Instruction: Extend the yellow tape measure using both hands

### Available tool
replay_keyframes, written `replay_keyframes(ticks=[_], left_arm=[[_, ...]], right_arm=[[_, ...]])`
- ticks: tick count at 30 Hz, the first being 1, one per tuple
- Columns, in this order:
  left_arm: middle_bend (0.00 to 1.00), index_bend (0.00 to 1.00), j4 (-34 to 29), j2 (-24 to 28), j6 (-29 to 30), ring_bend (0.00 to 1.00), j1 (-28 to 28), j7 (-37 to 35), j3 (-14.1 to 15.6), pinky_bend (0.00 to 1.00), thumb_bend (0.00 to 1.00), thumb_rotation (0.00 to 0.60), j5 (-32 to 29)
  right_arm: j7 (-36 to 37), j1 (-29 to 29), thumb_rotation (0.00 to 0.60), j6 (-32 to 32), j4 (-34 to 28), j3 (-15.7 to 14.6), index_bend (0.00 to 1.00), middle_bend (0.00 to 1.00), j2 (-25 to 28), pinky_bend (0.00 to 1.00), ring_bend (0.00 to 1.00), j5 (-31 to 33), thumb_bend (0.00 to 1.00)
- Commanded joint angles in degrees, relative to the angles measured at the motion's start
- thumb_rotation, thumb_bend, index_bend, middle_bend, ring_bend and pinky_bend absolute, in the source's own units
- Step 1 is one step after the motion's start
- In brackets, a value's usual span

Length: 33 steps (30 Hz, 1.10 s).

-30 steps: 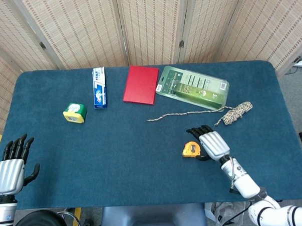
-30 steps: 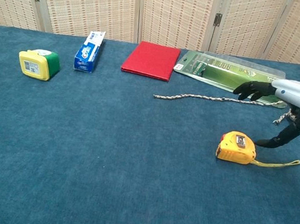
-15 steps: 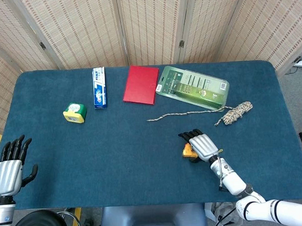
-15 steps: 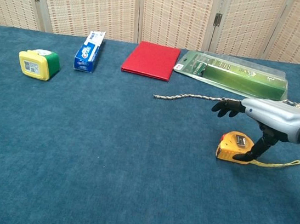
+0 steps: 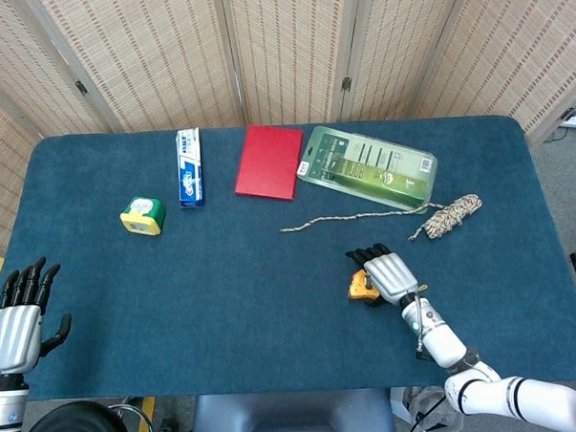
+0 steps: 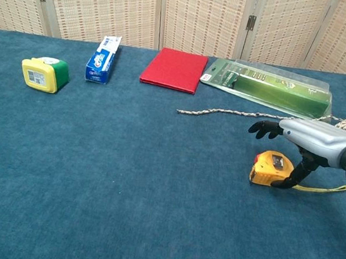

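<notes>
Thumb and spread fingers of my right hand (image 6: 299,143) straddled the yellow tape measure (image 6: 271,169), not yet gripping; left hand (image 5: 15,324) waited open

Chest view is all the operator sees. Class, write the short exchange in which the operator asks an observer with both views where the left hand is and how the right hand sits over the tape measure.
Operator: I can't find the left hand. Where is it?
Observer: The left hand is over the table's near left corner, with its fingers apart and nothing in it.
Operator: How does the right hand sit over the tape measure from above?
Observer: The right hand covers only the right edge of the tape measure; most of it shows.
</notes>
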Motion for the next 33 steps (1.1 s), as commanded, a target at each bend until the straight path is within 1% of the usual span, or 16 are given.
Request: replay_keyframes(ticks=[1, 7, 12, 20, 28, 33], left_arm=[[0.0, 0.11, 0.0, -0.03, 0.05, 0.0, 0.06, -0.01, 0.02, 0.0, 0.45, 0.6, -0.02], [0.0, 0.11, 0.1, -0.08, 0.09, 0.0, 0.21, -0.12, 0.02, 0.0, 0.45, 0.6, -0.18], [0.0, 0.11, 0.16, -0.12, -0.03, 0.0, 0.15, -0.06, 0.01, 0.0, 0.45, 0.6, -0.16], [0.0, 0.11, 0.31, -0.17, -0.11, 0.0, 0.15, -0.15, -0.09, 0.0, 0.45, 0.6, -0.35], [0.0, 0.11, 0.73, -0.36, -0.33, 0.0, 0.15, -0.33, -0.04, 0.0, 0.45, 0.6, -0.48], [0.0, 0.11, 0.87, -0.43, -0.26, 0.0, 0.1, -0.46, -0.1, 0.0, 0.45, 0.6, -0.3]], right_arm=[[-0.16, 0.25, 0.6, -0.1, 0.31, 0.08, 0.12, 0.2, -0.08, 0.12, 0.17, 0.32, 0.21], [-0.47, 0.48, 0.6, -0.22, 0.29, -0.49, 0.12, 0.21, 0.04, 0.12, 0.18, 0.24, 0.21], [-0.75, 0.64, 0.6, -0.28, 0.42, -0.93, 0.17, 0.25, -0.22, 0.12, 0.2, 0.23, 0.21], [-0.98, 0.9, 0.6, -0.17, 0.65, -1.08, 0.24, 0.28, -0.5, 0.12, 0.22, 0.44, 0.21], [-1.34, 0.71, 0.6, 0.13, 1.14, -1.43, 0.28, 0.3, -0.94, 0.12, 0.24, 1.01, 0.21], [-1.33, 0.62, 0.6, 1.11, 1.38, -1.12, 0.37, 0.37, -1.3, 0.14, 0.3, 0.88, 0.21]])
